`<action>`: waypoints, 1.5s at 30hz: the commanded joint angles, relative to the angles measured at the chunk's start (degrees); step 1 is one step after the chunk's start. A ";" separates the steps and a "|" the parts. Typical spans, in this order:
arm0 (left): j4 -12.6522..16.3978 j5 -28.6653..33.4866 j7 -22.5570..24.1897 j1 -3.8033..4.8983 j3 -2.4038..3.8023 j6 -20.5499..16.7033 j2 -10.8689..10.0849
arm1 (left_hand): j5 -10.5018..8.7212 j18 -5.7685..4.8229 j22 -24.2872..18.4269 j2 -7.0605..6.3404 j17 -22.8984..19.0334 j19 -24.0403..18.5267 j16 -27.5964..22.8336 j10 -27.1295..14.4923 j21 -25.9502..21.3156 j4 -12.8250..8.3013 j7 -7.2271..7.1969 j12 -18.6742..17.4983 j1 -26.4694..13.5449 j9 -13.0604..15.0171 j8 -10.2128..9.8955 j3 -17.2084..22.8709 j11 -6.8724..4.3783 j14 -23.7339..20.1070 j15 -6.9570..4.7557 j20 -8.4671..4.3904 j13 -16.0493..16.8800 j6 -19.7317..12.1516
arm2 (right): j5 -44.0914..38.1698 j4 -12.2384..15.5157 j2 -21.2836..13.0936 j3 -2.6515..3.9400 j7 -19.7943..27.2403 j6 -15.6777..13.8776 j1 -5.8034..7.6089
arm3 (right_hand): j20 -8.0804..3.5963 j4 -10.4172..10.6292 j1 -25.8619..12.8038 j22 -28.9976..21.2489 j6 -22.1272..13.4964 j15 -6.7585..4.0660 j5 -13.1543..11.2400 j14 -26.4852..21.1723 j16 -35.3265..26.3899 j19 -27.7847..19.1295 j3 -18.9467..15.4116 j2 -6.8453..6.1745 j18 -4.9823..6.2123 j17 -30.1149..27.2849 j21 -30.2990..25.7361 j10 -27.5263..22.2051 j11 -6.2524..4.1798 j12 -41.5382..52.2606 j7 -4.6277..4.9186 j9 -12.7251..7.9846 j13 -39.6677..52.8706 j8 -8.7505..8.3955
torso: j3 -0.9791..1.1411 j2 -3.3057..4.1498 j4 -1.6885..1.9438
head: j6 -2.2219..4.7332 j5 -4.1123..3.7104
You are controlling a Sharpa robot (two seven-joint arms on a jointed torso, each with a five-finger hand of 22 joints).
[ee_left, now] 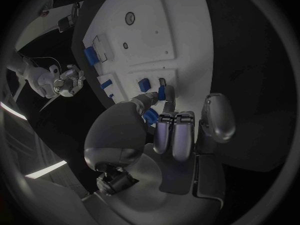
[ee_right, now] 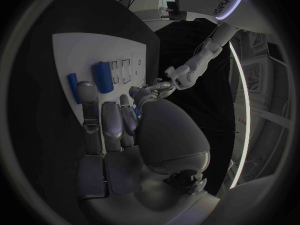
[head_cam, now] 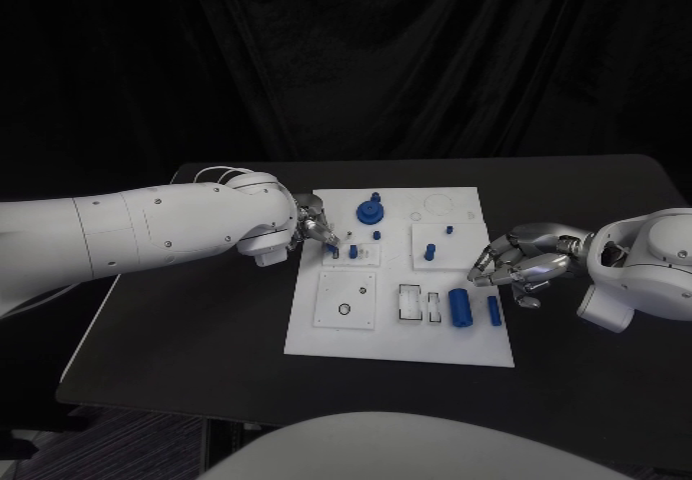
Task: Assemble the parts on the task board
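Observation:
The white task board (head_cam: 329, 340) lies mid-table. My left hand (head_cam: 315, 228) hovers over its upper left part, and thumb and fingers pinch a small blue part (ee_left: 150, 116) just above one small blue piece (head_cam: 335, 252) standing in a sub-plate. The same hand (ee_left: 169, 135) fills the left wrist view, with a blue peg (ee_left: 167, 92) just beyond its fingertips. My right hand (head_cam: 516, 262) hangs at the board's right edge, fingers loosely bent, holding nothing. Below it lie a thick blue cylinder (head_cam: 460, 307) and a slimmer blue bar (head_cam: 493, 311). The cylinder (ee_right: 103, 76) also lies ahead of the right hand (ee_right: 109, 130).
A blue round gear (head_cam: 372, 212) stands near the board's far edge, with small blue pegs (head_cam: 449, 230) on the sub-plate to its right. Two open rectangular slots (head_cam: 411, 301) sit beside the thick cylinder. Black table (head_cam: 188, 330) surrounds the board.

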 commanded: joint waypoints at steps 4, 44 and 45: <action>-0.46 -0.84 1.13 -0.39 0.05 -0.39 0.33 | -0.36 0.71 8.90 0.22 15.09 0.16 -0.07 5.85 0.06 0.42 -0.44 0.21 -0.45 0.06 0.30 0.01 -0.41 5.95 -0.29 -0.45 15.05 0.14 | 0.18 0.09 -0.03 0.02 -0.83 0.25 -0.14 | -0.02 0.05 0.48 -0.01 0.23 -0.12 0.21 -0.36 -0.20 -0.15 0.33 -0.05 0.73 -0.01 -0.14 -0.37 0.16 -0.19 0.03 -0.09 -0.02 -0.34 | 0.10 -0.09 -0.10 | 0.01 0.21; 0.26 -0.83 1.09 -1.99 0.05 1.38 -0.25 | -3.48 0.82 8.73 0.69 15.09 0.03 -0.07 5.85 -0.63 1.01 -0.65 0.21 0.57 0.19 0.20 -1.52 -0.59 5.95 -0.44 -0.60 15.05 0.14 | 0.18 -0.15 0.12 0.02 -1.32 1.31 -0.30 | -0.01 0.14 0.49 -0.20 0.29 -0.11 0.34 -0.48 -0.34 -0.32 0.44 -0.03 0.79 -0.25 -0.47 -0.58 0.17 -0.27 0.03 -0.13 -0.29 -0.40 | 0.06 -0.08 0.06 | 0.01 0.29; 0.27 -0.83 1.09 -2.02 0.05 1.43 -0.27 | -3.48 0.82 8.73 0.69 15.09 0.03 -0.07 5.85 -0.63 1.01 -0.65 0.21 0.57 0.19 0.20 -1.52 -0.59 5.95 -0.44 -0.60 15.05 0.14 | 0.18 -0.16 0.11 0.02 -1.37 1.35 -0.30 | -0.01 0.14 0.50 -0.22 0.30 -0.11 0.35 -0.49 -0.36 -0.33 0.45 -0.02 0.80 -0.29 -0.50 -0.61 0.17 -0.28 0.03 -0.13 -0.32 -0.40 | 0.05 -0.09 0.06 | 0.01 0.31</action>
